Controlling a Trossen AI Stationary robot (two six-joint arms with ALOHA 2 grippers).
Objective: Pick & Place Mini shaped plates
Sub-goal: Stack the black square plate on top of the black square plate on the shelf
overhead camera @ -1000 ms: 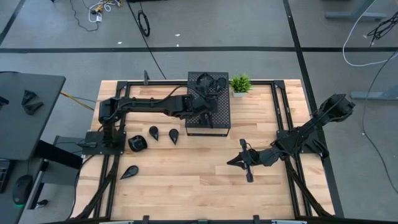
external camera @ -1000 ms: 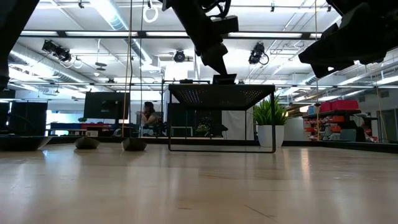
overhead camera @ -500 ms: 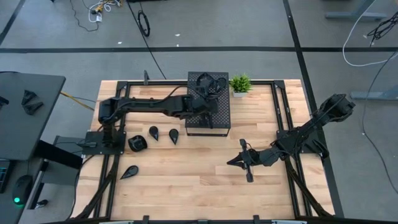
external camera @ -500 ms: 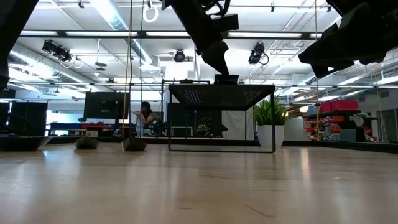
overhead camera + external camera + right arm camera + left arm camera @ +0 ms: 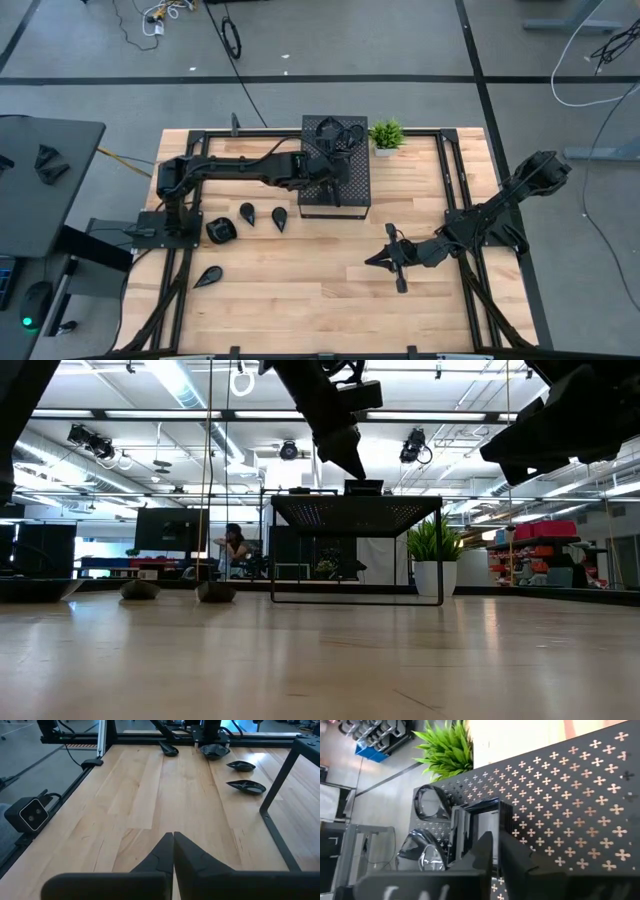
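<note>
Several mini shaped plates rest on the far end of the black perforated box (image 5: 340, 190): a square one (image 5: 481, 822) and two rounded ones (image 5: 431, 802). My left gripper (image 5: 496, 840) hovers shut just above the box top (image 5: 352, 468), near the square plate, and I see it touching nothing. More glossy black plates lie on the wood at the left: a round one (image 5: 220, 229), two teardrops (image 5: 247, 212) and a leaf (image 5: 208, 277). My right gripper (image 5: 370, 260) waits shut over the table's right half, nothing between its fingers (image 5: 173, 836).
A small green potted plant (image 5: 386, 134) stands just right of the box's far end. The box stands on thin legs (image 5: 440, 555). Black frame rails (image 5: 450, 170) run along the table's sides. Bare wood lies between the box and the near edge.
</note>
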